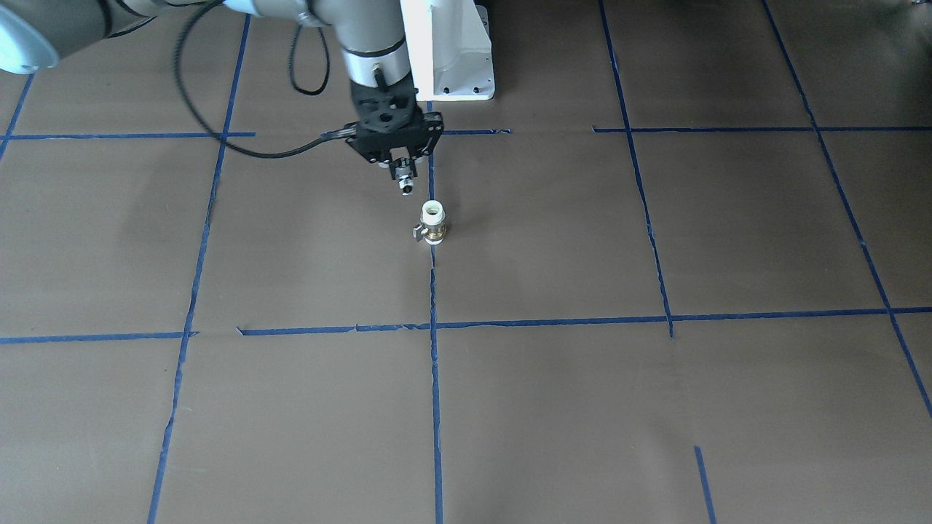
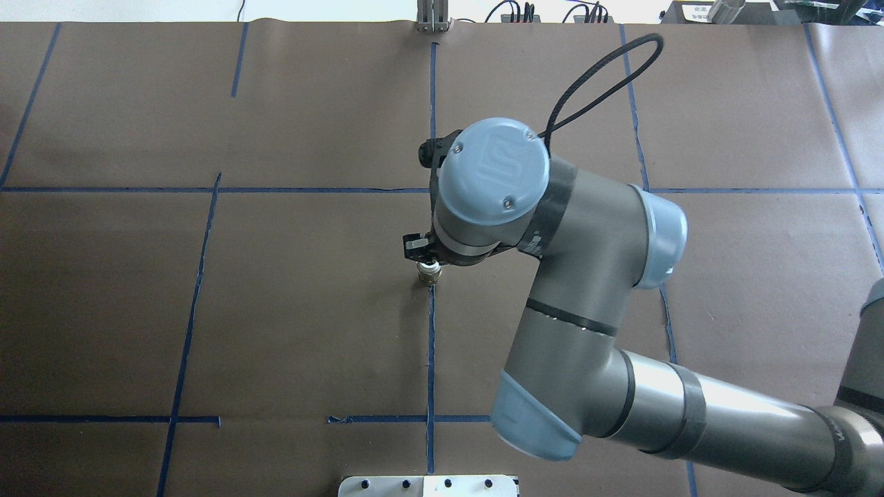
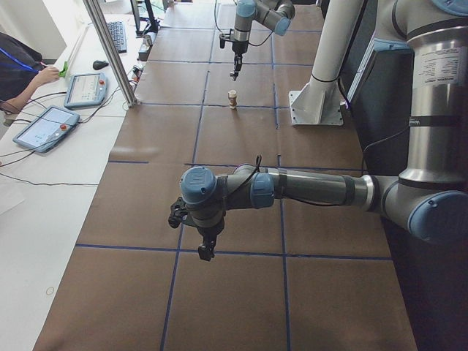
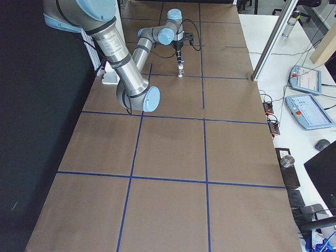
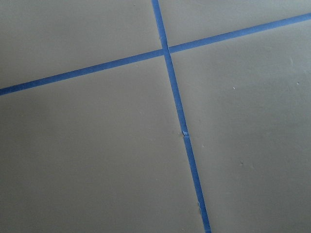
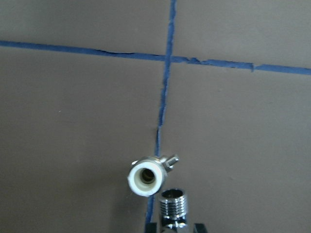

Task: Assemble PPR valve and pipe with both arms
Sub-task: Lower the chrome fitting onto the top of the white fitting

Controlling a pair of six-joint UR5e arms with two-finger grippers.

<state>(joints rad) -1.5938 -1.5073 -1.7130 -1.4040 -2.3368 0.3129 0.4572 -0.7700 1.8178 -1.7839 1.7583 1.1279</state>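
The right claw (image 1: 404,175) points straight down and is clamped on the tiny shiny all-silver metal pipe fitting (image 1: 406,188), whose threaded open end hangs below the fingertips (image 6: 198,227). Just beneath this claw and slightly off to one side, the stubby PPR valve with white plastic ends and a brass-and-silver middle (image 1: 432,222) stands upright on the brown paper-covered desk (image 1: 655,407), on a strip of blue tape (image 1: 435,378). Its white open end faces up and its small silver lever sticks out sideways. A small gap separates the pipe fitting from the valve's top. The left claw (image 3: 206,251) hangs above the desk, well apart from the right claw. I cannot tell how its jaws stand.
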